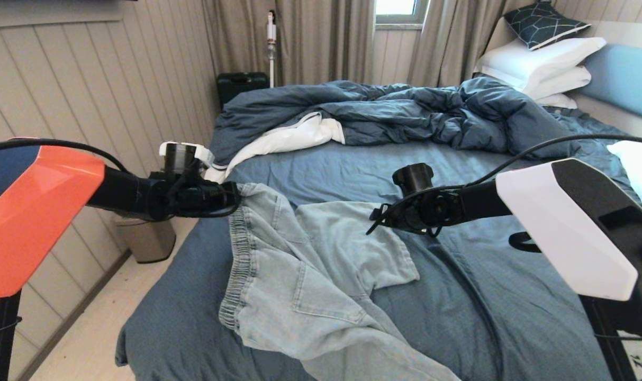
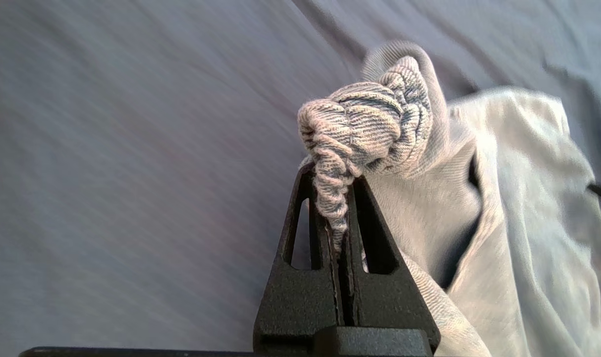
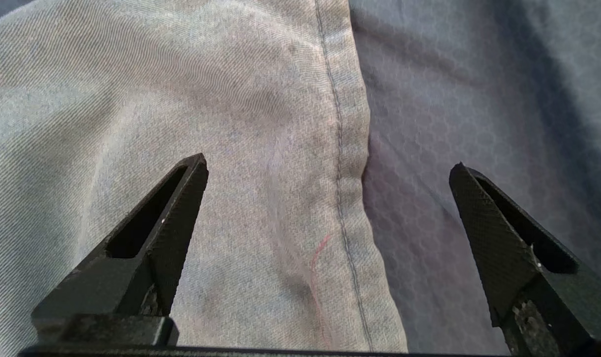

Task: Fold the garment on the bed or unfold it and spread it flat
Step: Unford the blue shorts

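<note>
Two grippers are at the shorts [image 1: 305, 275], which lie on the near half of the bed [image 1: 458, 317], closer to its left edge than its right. Their long axis runs from the waistband [image 1: 241, 259] on the left side toward the near right, where one leg trails off at the foot edge; the other leg [image 1: 363, 243] spreads flat toward the middle of the bed, its hem facing right.

The left gripper [image 1: 236, 198] is at the far end of the waistband, its jaws clamped on a bunched fold of the gathered elastic [image 2: 364, 134], and that corner stands lifted off the sheet. The right gripper [image 1: 376, 222] hovers over the flat leg's far corner with its fingers [image 3: 181, 198] spread wide and nothing between them; the hem [image 3: 342, 148] runs between the two tips, one over denim, the other over bare sheet.

Open sheet lies to the right of the shorts and beyond them, up to the rumpled duvet [image 1: 405, 114] heaped across the far half. On the left, only a narrow strip of sheet separates the waistband from the bed's edge.
</note>
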`<state>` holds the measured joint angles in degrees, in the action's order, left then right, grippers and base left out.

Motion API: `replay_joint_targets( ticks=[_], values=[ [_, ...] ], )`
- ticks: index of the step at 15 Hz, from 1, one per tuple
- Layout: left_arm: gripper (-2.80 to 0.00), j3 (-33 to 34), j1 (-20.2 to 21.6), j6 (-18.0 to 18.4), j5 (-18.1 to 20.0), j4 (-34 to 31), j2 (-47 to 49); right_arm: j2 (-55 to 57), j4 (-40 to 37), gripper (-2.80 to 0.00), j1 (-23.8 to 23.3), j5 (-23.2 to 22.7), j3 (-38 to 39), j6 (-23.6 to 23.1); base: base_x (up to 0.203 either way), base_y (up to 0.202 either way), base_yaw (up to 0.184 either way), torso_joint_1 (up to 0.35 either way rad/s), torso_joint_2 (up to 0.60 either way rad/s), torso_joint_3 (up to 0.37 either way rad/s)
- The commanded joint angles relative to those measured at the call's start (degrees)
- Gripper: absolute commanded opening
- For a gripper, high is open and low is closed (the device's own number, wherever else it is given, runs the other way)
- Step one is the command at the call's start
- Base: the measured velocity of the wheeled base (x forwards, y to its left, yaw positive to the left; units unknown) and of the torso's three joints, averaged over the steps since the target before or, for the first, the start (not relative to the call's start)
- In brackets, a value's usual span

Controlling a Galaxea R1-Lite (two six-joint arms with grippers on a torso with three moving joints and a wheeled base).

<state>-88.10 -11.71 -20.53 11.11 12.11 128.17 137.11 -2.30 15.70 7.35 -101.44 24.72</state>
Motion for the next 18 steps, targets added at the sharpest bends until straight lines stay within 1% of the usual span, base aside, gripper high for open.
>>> replay_joint_targets(
  ticks=[1, 4, 7, 8, 10, 13, 15, 17, 18],
  values=[
    [-2.80, -0.76, 1.16, -0.07, 0.06, 0.07, 0.09, 1.14, -0.12, 0.00, 0.06, 0.15, -0.64, 0.20, 0.000, 0.000, 0.000, 0.000, 0.00, 0.000],
    [-2.80, 0.34, 1.87, 0.97, 0.06, 0.11, 0.32, 2.74, -0.16, 0.00, 0.58, 0.48, -1.50, 1.05, 0.000, 0.000, 0.000, 0.000, 0.00, 0.000],
    [-2.80, 1.09, 2.02, 1.10, 0.06, 0.43, 0.41, 5.15, -0.35, 0.00, 1.59, 1.07, -3.91, 1.48, 0.000, 0.000, 0.000, 0.000, 0.00, 0.000],
    [-2.80, 1.31, 2.18, 1.11, 0.06, 0.54, 0.50, 5.33, -0.41, -2.80, 1.95, 1.46, -4.95, 1.69, 0.000, 0.000, 0.000, 0.000, 0.00, 0.000],
    [-2.80, 1.53, 2.57, 1.63, 0.06, 0.46, 0.41, 6.11, -0.48, -2.80, 2.91, 2.44, -7.25, 1.86, 0.000, 0.000, 0.000, 0.000, 0.00, 0.000],
    [-2.80, 2.14, 3.45, 1.98, 0.06, 0.46, 0.24, 7.64, -0.60, -2.80, 4.95, 3.02, -8.68, 1.03, 0.000, 0.000, 0.000, 0.000, 0.00, 0.000],
    [-2.80, 3.00, 3.54, 2.47, 0.06, 0.64, 0.55, 8.08, -1.99, -2.80, 5.05, 3.12, -10.42, -0.10, 0.000, 0.000, 0.000, 0.000, 0.00, 0.000],
    [-2.80, 3.29, 3.54, 2.42, 0.06, 0.64, 0.76, 8.26, -2.18, -2.80, 4.60, 4.16, -10.62, -0.73, 0.000, 0.000, 0.000, 0.000, 0.00, 0.000],
    [-2.80, 3.31, 3.54, 2.42, -0.09, 1.75, 1.46, 8.22, -2.00, -2.80, 4.32, 5.91, -10.69, -1.46, 0.000, 0.000, 0.000, 0.000, 0.00, 0.000]
  ],
)
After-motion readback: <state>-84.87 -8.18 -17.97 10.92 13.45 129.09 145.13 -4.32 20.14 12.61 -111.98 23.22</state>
